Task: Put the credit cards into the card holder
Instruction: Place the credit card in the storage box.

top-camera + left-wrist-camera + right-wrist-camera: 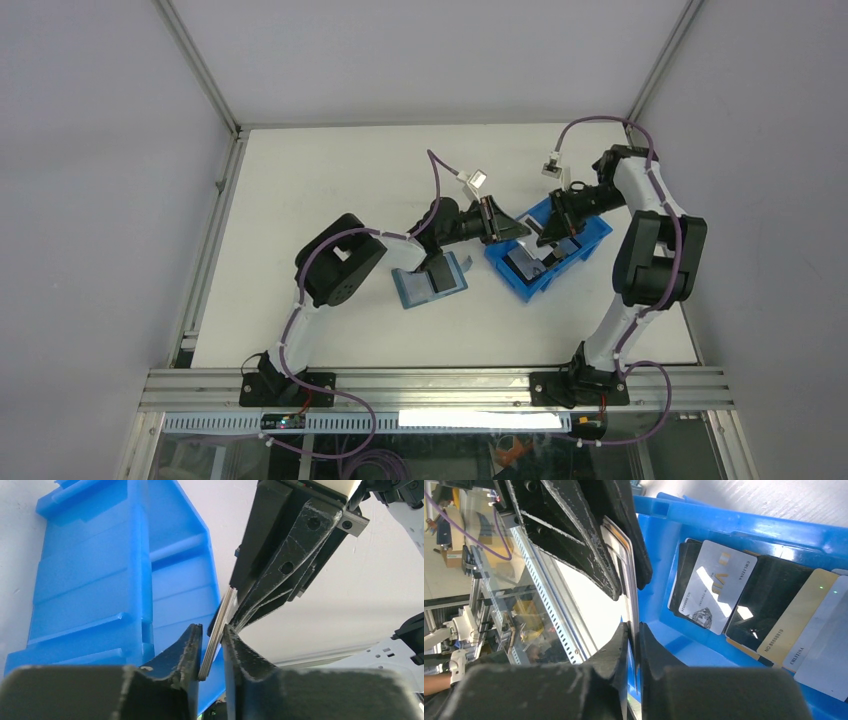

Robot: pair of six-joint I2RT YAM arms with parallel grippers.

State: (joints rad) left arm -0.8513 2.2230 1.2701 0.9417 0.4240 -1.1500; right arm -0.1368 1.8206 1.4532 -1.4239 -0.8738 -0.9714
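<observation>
Two ways at once, holding a thin stack of credit cards [216, 639]: keeping its lower edge between the fingers of the left gripper [211, 634], nipping the opposite end with the right gripper [633, 630], the right closed tight on it, the left easing open. Holding that stack edge-on, just beside one wall of the blue bin [724, 520].

Looking into the bin and finding loose cards [774, 610] overlapping on its floor: a silver card [711, 587] lying over a dark one, a black card [769, 595] next to it, then a gold card [796, 617] and pale grey cards [824, 650] fanning toward the corner. Spotting the card holder [430, 282] lying open on the white table [320, 180], near the bin on its left in the top view, grey inside facing up, teal at the edges, apart from both sets of fingertips.

Struggling to count the cards in the stack, seeing only layered edges. Losing part of the card holder under the left arm in the top view, and the outermost grey cards to the frame edge in the right wrist view. Failing to make out the holder's pockets in any detail.
</observation>
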